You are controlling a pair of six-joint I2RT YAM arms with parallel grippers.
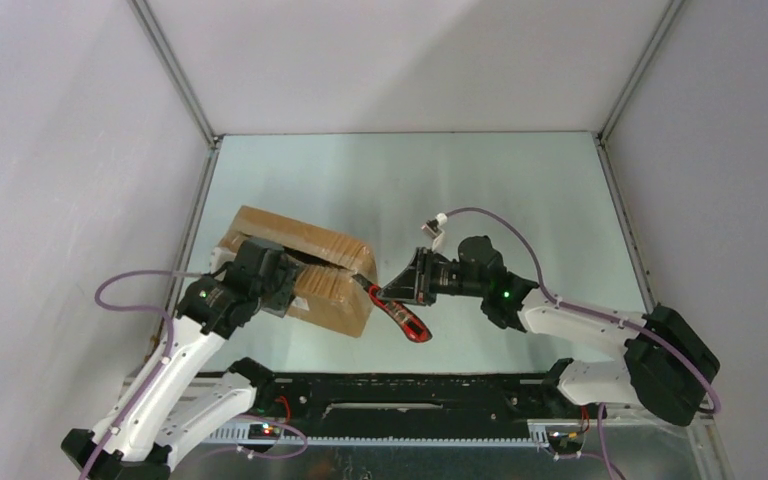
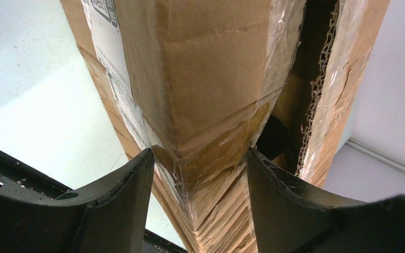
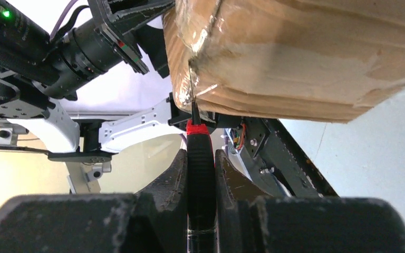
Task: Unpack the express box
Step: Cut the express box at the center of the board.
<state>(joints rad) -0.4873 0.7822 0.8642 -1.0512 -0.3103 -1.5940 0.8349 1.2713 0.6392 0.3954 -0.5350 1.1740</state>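
The express box (image 1: 300, 265), a brown taped carton, lies left of the table's middle with a dark gap along its top seam. My left gripper (image 1: 272, 285) is closed on the box's near top edge; in the left wrist view both black fingers (image 2: 132, 184) press the taped edge of the box (image 2: 205, 79), beside a white label (image 2: 111, 58). My right gripper (image 1: 407, 283) is shut on a red and black utility knife (image 1: 400, 315). In the right wrist view the knife (image 3: 200, 163) sits between the gripper's (image 3: 200, 158) fingers, with its blade tip at the box's (image 3: 306, 52) taped edge.
A black rail (image 1: 410, 400) runs along the near table edge between the arm bases. White walls with metal corner posts (image 1: 175, 70) enclose the table on three sides. The left arm (image 3: 58, 47) shows beyond the box in the right wrist view.
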